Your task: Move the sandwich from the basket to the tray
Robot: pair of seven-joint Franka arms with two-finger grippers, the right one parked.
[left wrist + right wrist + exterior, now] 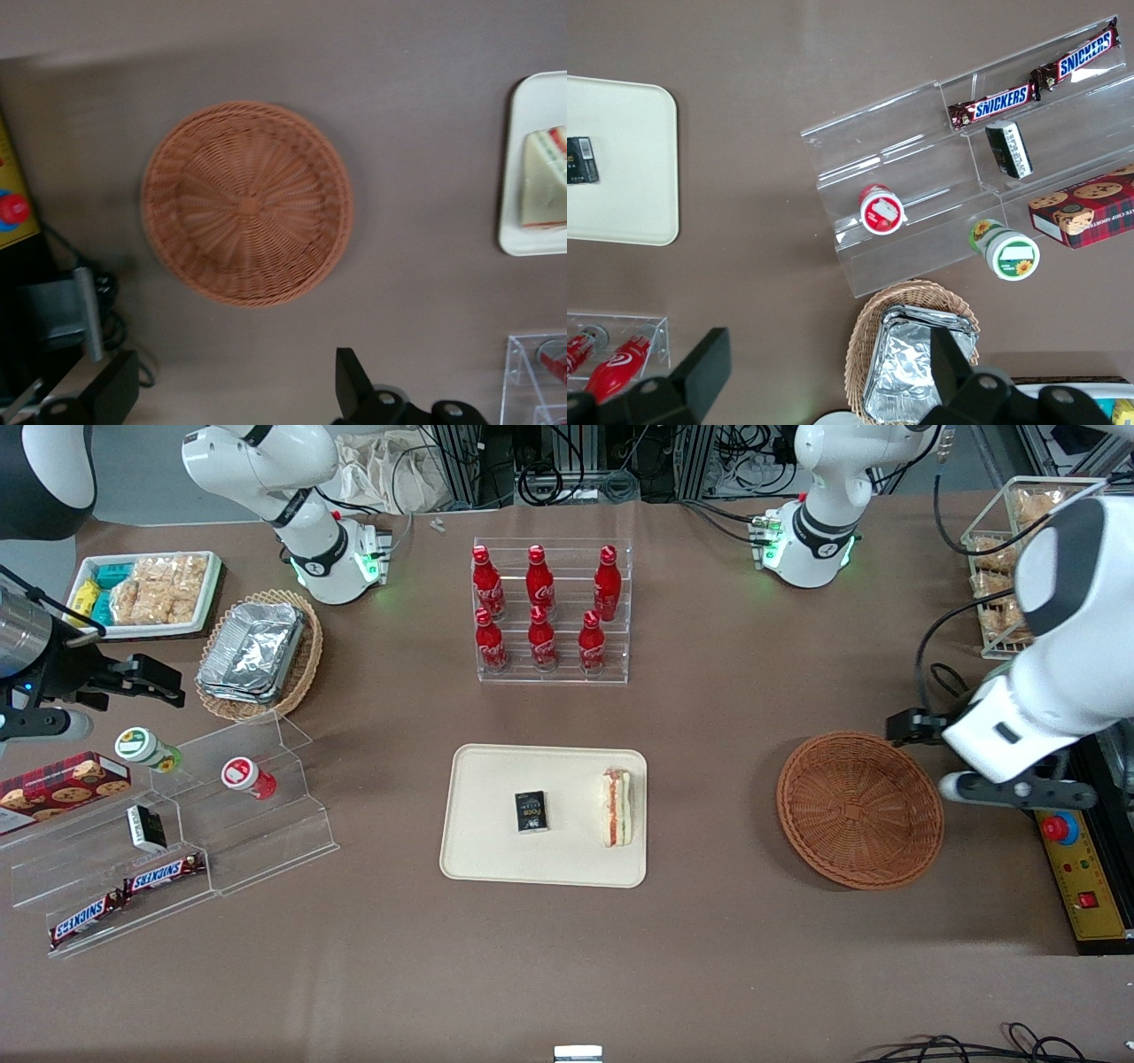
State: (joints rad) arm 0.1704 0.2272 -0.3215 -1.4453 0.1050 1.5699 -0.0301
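The sandwich (617, 808) lies on the cream tray (496, 841), on the side toward the basket and beside a small black box (532, 812). The reddish-brown wicker basket (859, 810) stands empty toward the working arm's end of the table. My left gripper (926, 729) hangs high above the table, just off the basket's rim and farther from the front camera than the basket. In the left wrist view the gripper (232, 390) is open with nothing between its fingers. That view also shows the basket (248, 204), the tray's end (523, 239) and the sandwich (545, 181).
A clear rack of red bottles (549, 611) stands farther from the front camera than the tray. A yellow control box with a red button (1076, 859) lies beside the basket. A tan basket of foil containers (257, 651) and a clear snack stand (177, 841) are toward the parked arm's end.
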